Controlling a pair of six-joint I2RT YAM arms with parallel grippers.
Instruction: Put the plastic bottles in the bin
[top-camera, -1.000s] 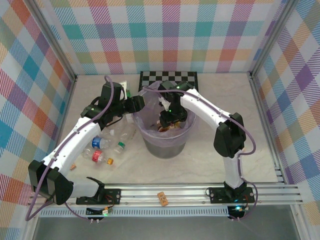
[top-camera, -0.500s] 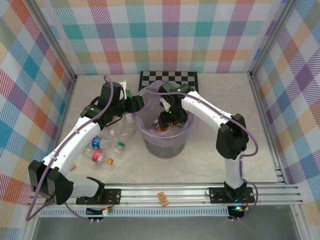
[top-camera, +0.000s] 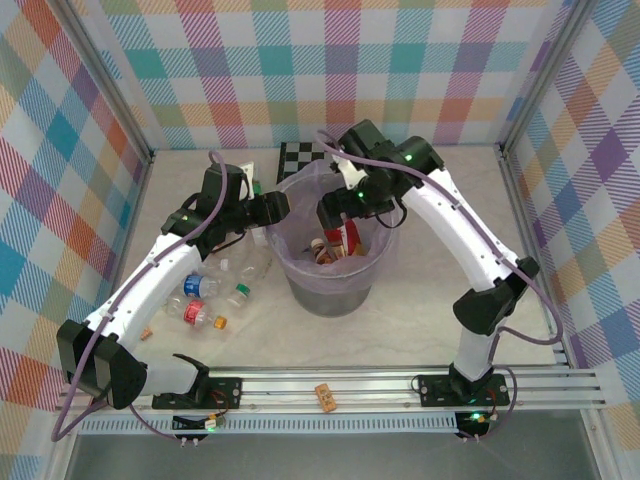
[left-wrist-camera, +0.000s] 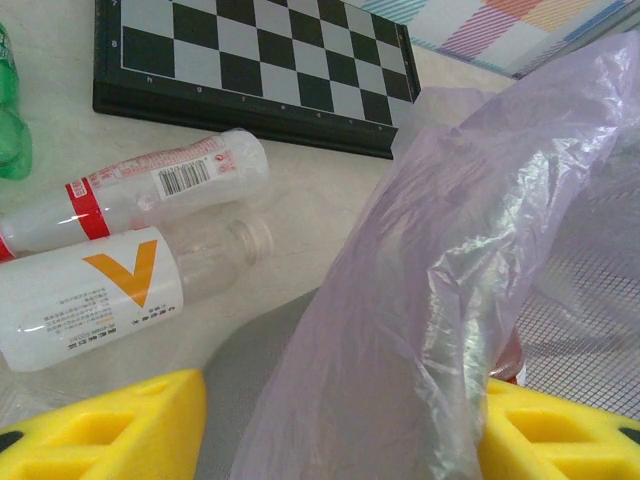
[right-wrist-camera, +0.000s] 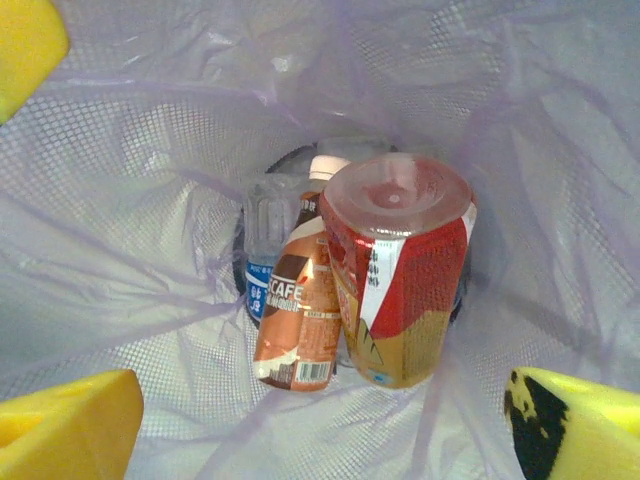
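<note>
Right gripper (top-camera: 338, 205) hangs over the far side of the bin (top-camera: 330, 290), fingers spread wide and nothing between them. In its wrist view the yellow pads (right-wrist-camera: 65, 425) frame the inside of the bin. Below it, three bottles lean together at the bottom of the lavender bag (left-wrist-camera: 450, 250): a red-and-gold labelled bottle (right-wrist-camera: 400, 280) with its clear base towards the camera, a brown coffee bottle (right-wrist-camera: 295, 325) with a white cap touching it, and a clear bottle with a blue label (right-wrist-camera: 260, 245) partly hidden behind the coffee bottle. Left gripper (left-wrist-camera: 330, 430) sits at the bin's left rim with its jaws partly open. A fold of the bag and the grey mesh wall lie between its pads; cannot tell whether either pad touches them. The bin stands mid-table. On the table just beyond the left gripper lie a clear bottle with a red label and barcode (left-wrist-camera: 150, 185) and a white-labelled bottle with an orange V (left-wrist-camera: 100, 295), side by side and touching. A green bottle (left-wrist-camera: 12, 130) lies further left, and the checkerboard (left-wrist-camera: 260, 60) is behind them at the far edge. More bottles (top-camera: 205, 295) lie in a loose group left of the bin, under the left arm. A small tan block (top-camera: 325, 395) rests on the near rail.
</note>
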